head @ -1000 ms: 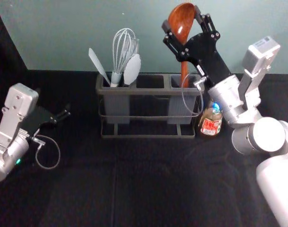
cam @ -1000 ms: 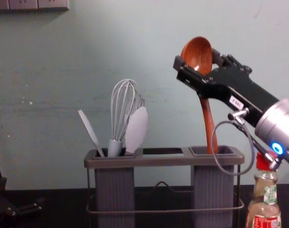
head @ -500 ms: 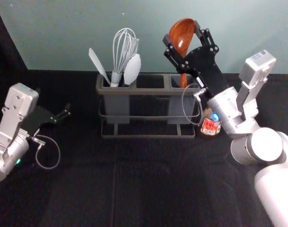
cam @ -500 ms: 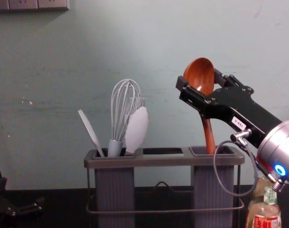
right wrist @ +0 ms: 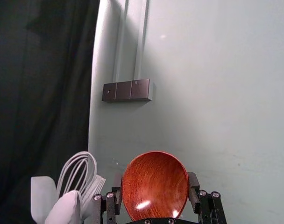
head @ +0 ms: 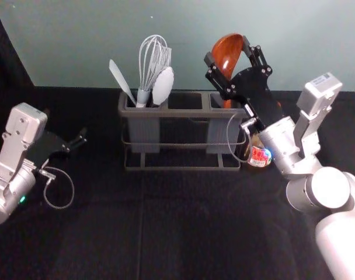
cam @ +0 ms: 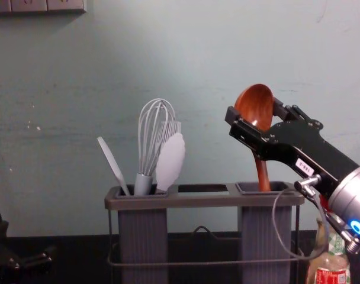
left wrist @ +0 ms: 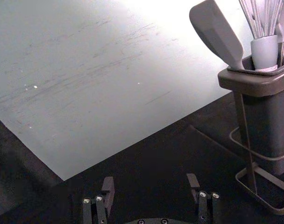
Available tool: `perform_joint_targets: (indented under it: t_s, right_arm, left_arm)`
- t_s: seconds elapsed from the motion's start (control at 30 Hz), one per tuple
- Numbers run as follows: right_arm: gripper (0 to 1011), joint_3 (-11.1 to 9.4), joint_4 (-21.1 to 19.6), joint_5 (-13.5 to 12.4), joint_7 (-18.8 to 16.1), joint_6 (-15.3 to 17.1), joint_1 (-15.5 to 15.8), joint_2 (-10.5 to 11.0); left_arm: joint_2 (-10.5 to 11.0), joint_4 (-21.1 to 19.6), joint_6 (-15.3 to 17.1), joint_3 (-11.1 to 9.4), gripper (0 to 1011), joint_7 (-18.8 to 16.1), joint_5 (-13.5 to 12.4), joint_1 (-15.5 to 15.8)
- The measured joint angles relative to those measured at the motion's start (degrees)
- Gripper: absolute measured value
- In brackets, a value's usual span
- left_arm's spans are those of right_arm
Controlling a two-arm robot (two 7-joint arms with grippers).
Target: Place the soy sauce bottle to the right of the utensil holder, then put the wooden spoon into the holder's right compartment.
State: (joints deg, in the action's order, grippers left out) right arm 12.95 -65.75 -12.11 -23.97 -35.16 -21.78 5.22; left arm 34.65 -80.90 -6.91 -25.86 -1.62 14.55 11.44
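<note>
Clasping the wooden spoon point(cam: 254, 105) by its bowl, the right gripper point(cam: 254, 112) hung right of centre in the chest view, jaws closed on the wood! There the handle ran down into the right compartment point(cam: 266, 236) of the utensil holder point(cam: 203, 202). The left gripper point(head: 82, 137) sat parked, mid-left in the head view; its wrist view revealed wide jaws. The right wrist view added a dark wall panel point(right wrist: 128, 91), upper left of centre. Lower right in the chest view, the soy sauce bottle point(cam: 327, 262) stood just beside the holder, its red-and-white label too small to read.
</note>
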Motion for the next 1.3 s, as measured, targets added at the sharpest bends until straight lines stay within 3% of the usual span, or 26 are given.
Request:
perform_joint_targets:
  t_s: [0.53,0.83,1.0,1.3]
  right_arm:
    - [840,-0.16,0.18,0.25,-0.13,-0.12,1.04,-0.02]
    - [1002,-0.21,-0.43,0.27,-0.13,-0.11,1.21,-0.10]
    - [1002,-0.42,-1.60,0.26,-0.04,-0.12,1.60,-0.08]
    - [1003,-1.45,-7.84,1.34,1.35,-0.05,3.86,1.12]
  left_arm:
    - [0.00,0.00,0.00,0.00,1011,0.00,0.00,0.00]
    - [0.00,0.00,0.00,0.00,1011,0.00,0.00,0.00]
    - [0.00,0.00,0.00,0.00,1011,0.00,0.00,0.00]
    - [0.00,0.00,0.00,0.00,1011,0.00,0.00,0.00]
